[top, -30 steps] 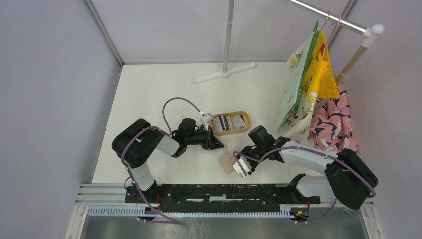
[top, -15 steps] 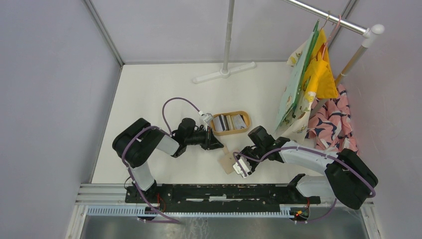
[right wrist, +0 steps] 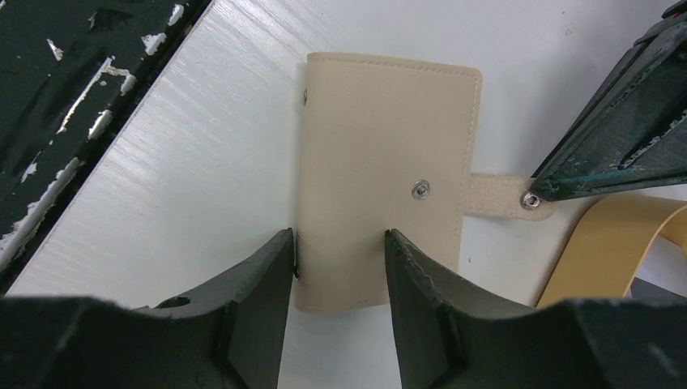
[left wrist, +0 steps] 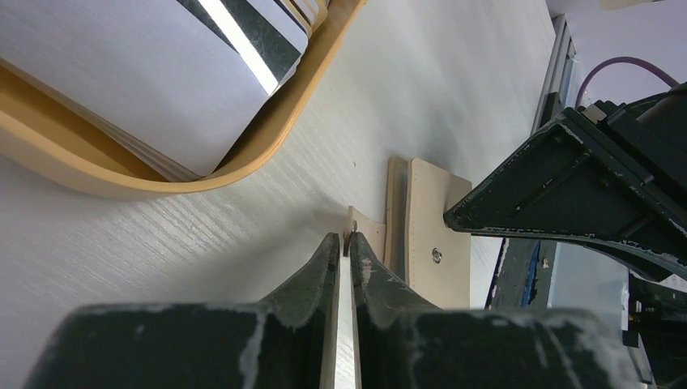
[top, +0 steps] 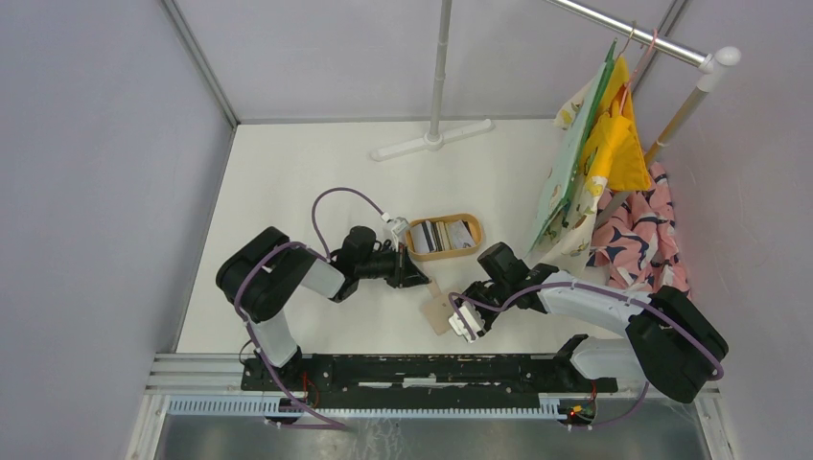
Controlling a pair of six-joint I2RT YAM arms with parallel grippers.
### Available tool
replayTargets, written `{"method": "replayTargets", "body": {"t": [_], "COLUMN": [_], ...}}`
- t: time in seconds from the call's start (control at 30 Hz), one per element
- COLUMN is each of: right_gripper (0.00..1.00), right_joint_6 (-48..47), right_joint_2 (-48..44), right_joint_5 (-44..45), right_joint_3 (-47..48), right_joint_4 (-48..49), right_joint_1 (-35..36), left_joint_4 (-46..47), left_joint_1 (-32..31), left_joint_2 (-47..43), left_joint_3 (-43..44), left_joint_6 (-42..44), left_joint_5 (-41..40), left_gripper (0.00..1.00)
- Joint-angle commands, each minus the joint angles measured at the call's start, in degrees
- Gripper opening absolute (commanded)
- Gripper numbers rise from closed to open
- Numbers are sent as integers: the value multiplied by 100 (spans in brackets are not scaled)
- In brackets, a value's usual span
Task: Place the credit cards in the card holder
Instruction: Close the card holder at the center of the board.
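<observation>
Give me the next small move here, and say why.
Probably lift the left tool to peel the card holder open. The holder lies closed, that tool is pinched on its unfastened snap strap, and the right tool sits open over one end, placed to steady it.

Black-and-white arms (top: 321, 278), looping purple cables (top: 340, 190), black tool fingers (left wrist: 275, 324) (scuffed pale edges)

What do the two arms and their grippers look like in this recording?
The left arm and right arm have bulky black joint housings and white links, each trailed by a looping purple cable. The left gripper and right gripper have black wedge-shaped fingers with scuffed edges. No lettering shows.
</observation>
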Motion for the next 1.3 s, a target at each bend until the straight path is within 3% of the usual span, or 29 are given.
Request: {"method": "replayTargets", "body": {"t": [0.0,0.1,0.4,0.67,1.27], "right_gripper": [51,51,51,50,49], "right_joint_6": [-37,-33,-63,-11,126], "right_joint_2": [100,105,-22,13,4], "right_joint_5": [80,87,101,-78,-10], "right_joint_3": [96,95,183,209,227], "right_joint_4": [-145,-153,-319,-369,-312], "right_joint_1": [43,50,52,59,59], "left_joint_4": [160,195,286,-2388,-3720], "left_joint_1": [44,42,-105,-1373,-2149], "left_joint_2": [-137,-110,-862,-1627,-1236], "left_joint_3": [133,144,-266,479,1266], "left_joint_6": [18,20,71,1284,1784], "left_joint_5": [154,226,200,-1313,-2209], "left_gripper": [14,2,2,2,2]}}
